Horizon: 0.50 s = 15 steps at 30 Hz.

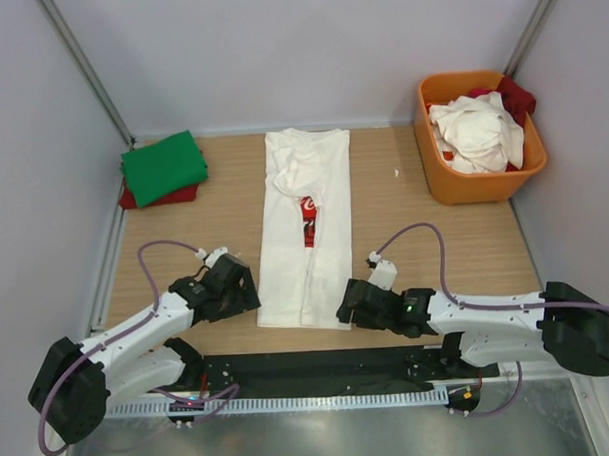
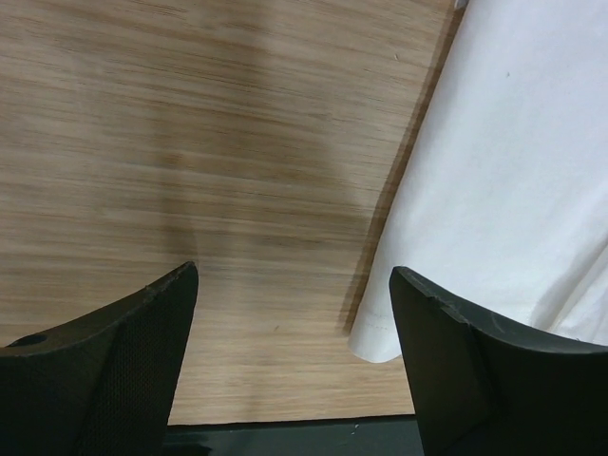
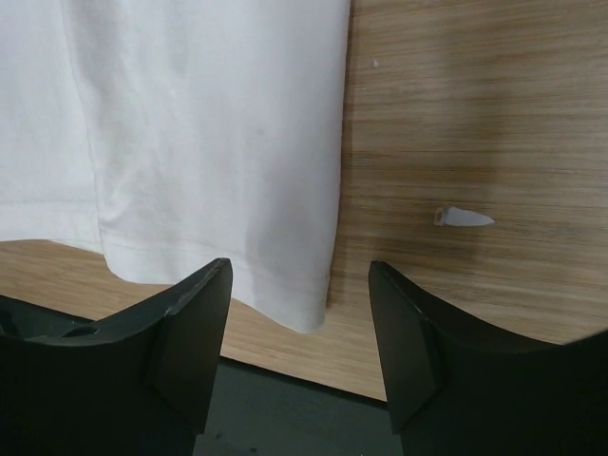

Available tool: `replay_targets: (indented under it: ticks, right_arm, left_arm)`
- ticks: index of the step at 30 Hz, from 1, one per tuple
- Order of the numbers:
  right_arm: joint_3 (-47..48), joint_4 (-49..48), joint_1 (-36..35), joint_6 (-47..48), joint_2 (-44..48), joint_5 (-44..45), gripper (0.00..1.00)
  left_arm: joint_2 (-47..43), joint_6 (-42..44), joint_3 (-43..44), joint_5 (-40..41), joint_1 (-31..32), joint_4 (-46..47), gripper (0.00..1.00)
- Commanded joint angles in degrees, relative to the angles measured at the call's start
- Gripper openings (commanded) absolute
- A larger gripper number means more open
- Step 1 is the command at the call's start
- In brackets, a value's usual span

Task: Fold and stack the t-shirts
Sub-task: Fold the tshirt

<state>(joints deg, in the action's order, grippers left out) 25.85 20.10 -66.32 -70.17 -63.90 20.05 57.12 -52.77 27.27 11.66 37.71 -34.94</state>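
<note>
Here, at far left, we see a folded green t-shirt point(image 1: 163, 165) on a red t-shirt point(image 1: 161, 198). Our left gripper point(image 2: 290, 285) gapes wide and empty by the near left corner of the white Coca-Cola t-shirt point(image 1: 284, 269). Our right gripper point(image 3: 299, 271), likewise spread and empty, frames its right corner. Crumpled shirts point(image 1: 476, 132) fill the orange tub point(image 1: 478, 190).

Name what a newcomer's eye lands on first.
The long white cloth t-shirt with a red chest print lies folded lengthwise in the middle, the left gripper and right gripper open at its near hem corners. The orange plastic tub at far right holds crumpled white and red cloth, and a folded green t-shirt tops a red one at far left.
</note>
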Motion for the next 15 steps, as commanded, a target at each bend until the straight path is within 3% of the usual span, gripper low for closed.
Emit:
replay_targets:
  ticks: [1, 15]
  right_arm:
    - [-0.53, -4.54, -0.91, -3.04, -2.19, 0.43, 0.65]
    - [-2.03, -5.07, -2.49, -4.62, -2.72, -0.63, 0.5]
  left_arm:
    - [-0.87, -2.68, -0.63, -0.67, 2.27, 5.23, 0.82]
    - [2.46, -9.36, -1.6, 0.47, 10.62, 8.57, 0.66]
